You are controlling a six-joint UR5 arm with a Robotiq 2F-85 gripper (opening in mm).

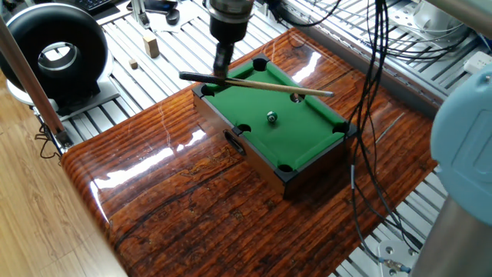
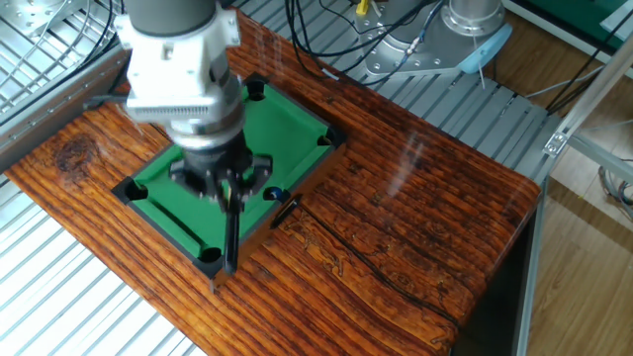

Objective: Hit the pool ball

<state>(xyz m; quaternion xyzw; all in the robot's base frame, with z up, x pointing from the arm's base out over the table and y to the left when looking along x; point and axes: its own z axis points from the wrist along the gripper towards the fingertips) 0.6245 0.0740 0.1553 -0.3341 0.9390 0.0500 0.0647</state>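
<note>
The mini pool table [image 1: 311, 127] with green felt sits on the wooden tabletop. The pool ball [image 1: 271, 117], tiny and glossy white and green, rests near the middle of the felt. My gripper [image 1: 221, 71] hangs over the table's far left corner, shut on the cue stick [image 1: 265, 85]. The cue lies almost level above the felt; its dark butt sticks out left and its pale tip reaches past the far right rail, behind the ball and apart from it. In the other fixed view my gripper [image 2: 229, 188] covers the felt's middle, the cue's dark butt [image 2: 232, 242] points toward the camera, and the ball is hidden.
A black ring-shaped device [image 1: 58, 50] and small wooden blocks [image 1: 151, 46] lie beyond the tabletop's left end. Black cables [image 1: 369, 115] hang beside the mini table's right end. A thin black cable [image 2: 346, 259] runs over the tabletop. A second robot base [image 2: 465, 30] stands behind.
</note>
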